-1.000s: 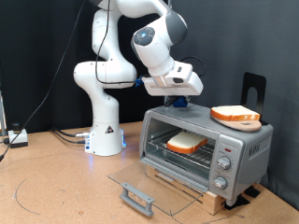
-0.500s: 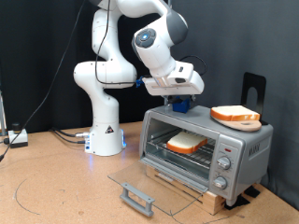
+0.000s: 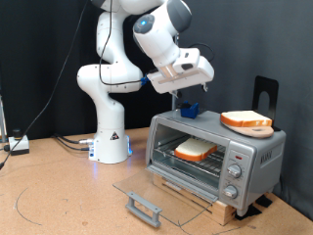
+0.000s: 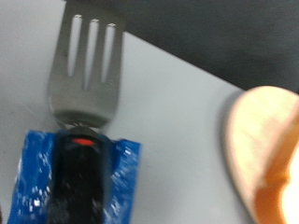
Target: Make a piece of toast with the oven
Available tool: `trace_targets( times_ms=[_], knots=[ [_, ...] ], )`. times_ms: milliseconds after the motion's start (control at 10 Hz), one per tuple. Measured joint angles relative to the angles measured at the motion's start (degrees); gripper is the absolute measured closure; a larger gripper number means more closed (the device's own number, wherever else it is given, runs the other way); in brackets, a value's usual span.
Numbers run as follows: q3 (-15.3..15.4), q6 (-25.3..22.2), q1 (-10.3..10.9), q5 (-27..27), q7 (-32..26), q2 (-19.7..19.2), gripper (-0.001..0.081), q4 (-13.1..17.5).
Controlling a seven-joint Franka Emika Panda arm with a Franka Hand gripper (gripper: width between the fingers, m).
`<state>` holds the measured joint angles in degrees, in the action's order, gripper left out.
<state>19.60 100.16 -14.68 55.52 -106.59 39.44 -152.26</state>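
Showed the gripper [image 3: 189,106] poised just above the top of the oven [image 3: 256,149], towards the exterior view's left of that top, with its pads [image 4: 123,177] wide open above the dark handle of a metal fork [image 4: 86,65]. Placed the tines, in the wrist view, over the bare grey top and near the second slice [image 3: 246,119] on its tan plate [image 3: 245,128].

Judged as chief hazard a sweep of the tines towards that plate, enough to push plate and bread off the roof of the oven. Judged as second hazard a slip of the smooth, narrow handle between the pads, if gripped again, under any sideways load, leaving the fork skewed or dropped. Noted also the glass door [image 3: 156,188] lying open and flat, its grey handle [image 3: 144,207] jutting towards the exterior view's bottom; reckoned that a low pass of the arm could strike it, and that little browning could be expected with the front open.

Located the piece of toast [image 3: 195,149] inside the oven, flat on the wire rack [image 3: 168,157], well below the gripper and untouched by it. Appeared pale, almost white on its upper face, with a thin light-brown crust and no visible darkening; could not make out finer texture at this size
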Motion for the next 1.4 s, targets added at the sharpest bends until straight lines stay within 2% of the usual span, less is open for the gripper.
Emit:
trace_targets(
  times_ms=[200, 300, 500, 700, 1000, 1200, 1400],
  knots=[
    [-3.49, -4.03, -0.36, -0.29, 0.0, 0.01, -0.0002, 1.92],
    [-3.16, -3.74, -0.36, -0.3, 0.0, 0.01, -0.0002, 1.75],
    [-3.75, 1.16, -1.78, -0.33, -0.9, 0.01, -0.0002, 1.12],
    [-4.24, 5.82, -5.12, -1.85, -1.02, -0.07, -0.0002, 0.75],
    [-5.06, 8.07, -10.91, -7.33, 0.36, -0.46, -0.0002, 0.83],
    [-6.43, 8.53, -14.14, -10.08, 0.23, -1.33, -0.0002, 1.16],
    [-8.57, 7.06, -16.44, -13.55, -0.09, -3.61, -0.0002, 2.55]
  ],
)
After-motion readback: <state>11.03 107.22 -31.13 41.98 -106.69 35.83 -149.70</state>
